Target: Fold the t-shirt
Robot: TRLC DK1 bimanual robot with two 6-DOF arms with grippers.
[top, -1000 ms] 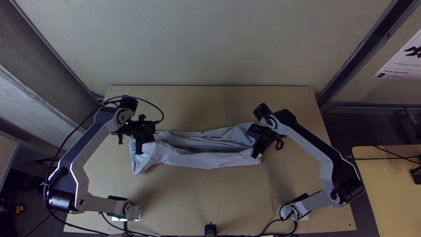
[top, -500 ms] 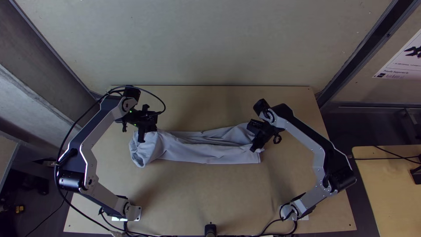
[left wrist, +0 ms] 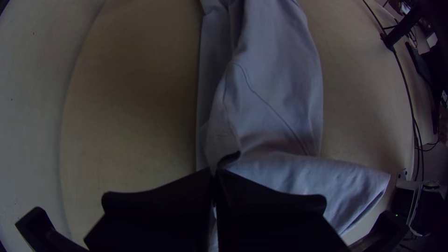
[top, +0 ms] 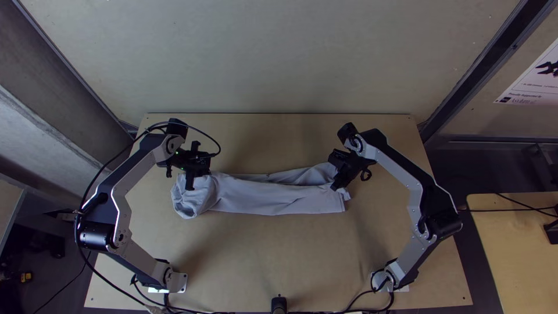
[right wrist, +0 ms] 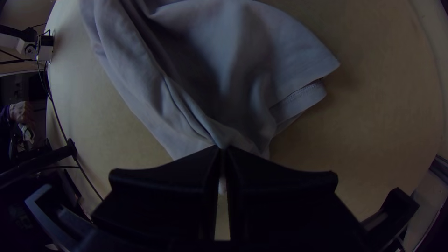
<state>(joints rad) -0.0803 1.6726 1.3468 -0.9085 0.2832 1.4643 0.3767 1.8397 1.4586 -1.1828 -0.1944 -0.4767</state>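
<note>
The lengthwise fold looks to be in hand: the pale grey t-shirt [top: 264, 197] lies across the middle of the top view as a long, narrow band, its layers smooth toward the lower edge but gaping and rumpled along the upper right stretch. The left gripper [left wrist: 214, 172] has its fingers brought together on a pinch of fabric at the band's left end; the right gripper [right wrist: 223, 148] is likewise closed, with a pinch of cloth between its tips at the right end. The next move probably calls for laying both held parts down flat, letting go without dragging the layers, then bringing one end in toward the other. The left end bulges toward the lower left, and at the right end a hem [right wrist: 298, 95] juts out, so both may want squaring first. Either gripper could pull the band crooked if it lifts before its fingers part. A black cable [top: 200, 129] loops above the left gripper and might hinder a wide swing. Around the shirt is the light wooden table [top: 261, 256], with a second table [top: 511, 250] at the lower right and a poster [top: 532, 78] at the upper right.
</note>
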